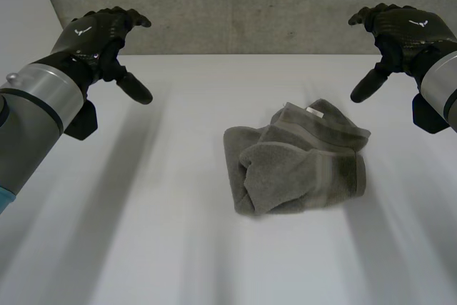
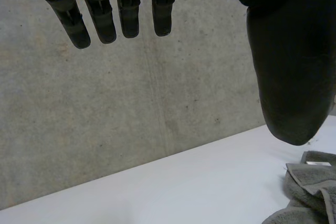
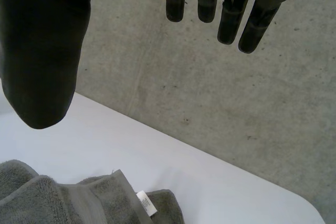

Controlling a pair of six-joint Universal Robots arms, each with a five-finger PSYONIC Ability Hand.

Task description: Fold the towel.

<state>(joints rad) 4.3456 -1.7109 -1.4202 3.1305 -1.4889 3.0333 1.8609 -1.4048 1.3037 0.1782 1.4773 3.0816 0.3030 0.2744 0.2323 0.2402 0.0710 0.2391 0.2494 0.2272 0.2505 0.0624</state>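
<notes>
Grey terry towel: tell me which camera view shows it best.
The head view: the whole crumpled grey terry towel lies on the white table. The left wrist view catches one corner; the right wrist view shows an edge with its white label.

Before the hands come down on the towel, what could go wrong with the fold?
1. The grey towel lies bunched in overlapping layers, so a hand may pinch several layers at once and fold a lump.
2. It lies nearer the right hand than the left hand; both hang open, apart from it, so the left has the longer reach and might drag it askew.
</notes>
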